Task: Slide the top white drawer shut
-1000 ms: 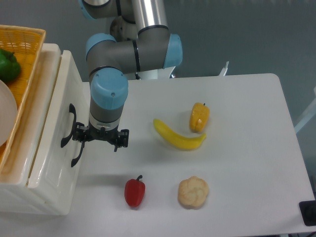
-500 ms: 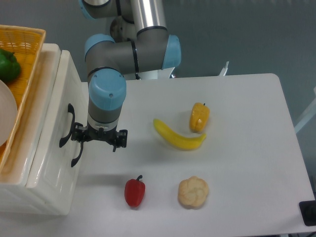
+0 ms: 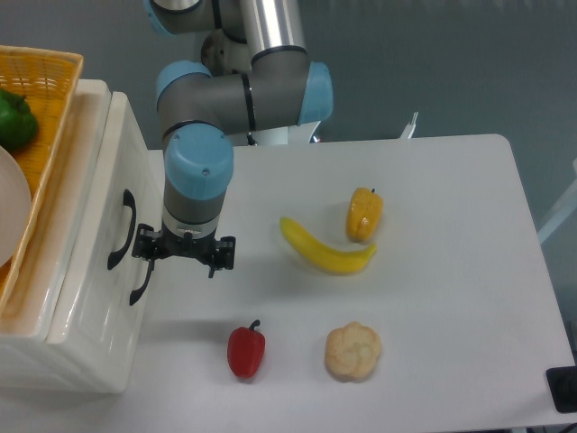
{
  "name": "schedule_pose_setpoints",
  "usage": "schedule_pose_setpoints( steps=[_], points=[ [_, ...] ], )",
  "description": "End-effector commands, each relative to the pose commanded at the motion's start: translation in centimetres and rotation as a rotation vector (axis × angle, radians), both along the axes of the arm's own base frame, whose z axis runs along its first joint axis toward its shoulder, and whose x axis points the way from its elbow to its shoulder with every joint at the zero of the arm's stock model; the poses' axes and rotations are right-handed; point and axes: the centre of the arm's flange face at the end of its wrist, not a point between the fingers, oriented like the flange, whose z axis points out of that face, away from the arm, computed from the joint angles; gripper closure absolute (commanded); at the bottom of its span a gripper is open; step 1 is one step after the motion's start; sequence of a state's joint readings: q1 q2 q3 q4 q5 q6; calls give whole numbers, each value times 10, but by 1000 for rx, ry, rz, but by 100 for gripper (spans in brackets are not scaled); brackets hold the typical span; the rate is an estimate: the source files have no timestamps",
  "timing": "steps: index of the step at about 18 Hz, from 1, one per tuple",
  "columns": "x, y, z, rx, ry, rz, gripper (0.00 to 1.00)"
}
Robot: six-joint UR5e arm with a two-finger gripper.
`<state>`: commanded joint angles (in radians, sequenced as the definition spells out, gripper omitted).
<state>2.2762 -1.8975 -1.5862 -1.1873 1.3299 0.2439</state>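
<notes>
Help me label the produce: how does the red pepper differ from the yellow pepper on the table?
The red pepper is red and lies near the table's front, close to the white cabinet; the yellow pepper is yellow-orange and lies farther back, beside the banana. Both lie on the table, untouched.

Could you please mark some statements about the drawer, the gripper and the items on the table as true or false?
1. The top white drawer has a black curved handle on its front panel. True.
2. The gripper is holding the red pepper. False: the pepper lies on the table, below the gripper and apart from it.
3. The banana lies beside the yellow pepper. True.
4. A green pepper sits in the yellow woven basket. True.
5. The bread roll lies inside the basket. False: it lies on the table, to the right of the red pepper.
</notes>
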Motion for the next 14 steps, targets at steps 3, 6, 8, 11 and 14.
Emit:
schedule_pose_setpoints(
  steps=[3,6,8,11,14],
  points=[
    [-41,-23,9,17,39,-18,0],
    [-80,-54,25,25,97,-38,0],
    [-101,-72,26,6,137,-105,0],
    [-125,-98,38,-11,196,-163,0],
    [-142,-116,38,-81,261,-311,0]
  ],
)
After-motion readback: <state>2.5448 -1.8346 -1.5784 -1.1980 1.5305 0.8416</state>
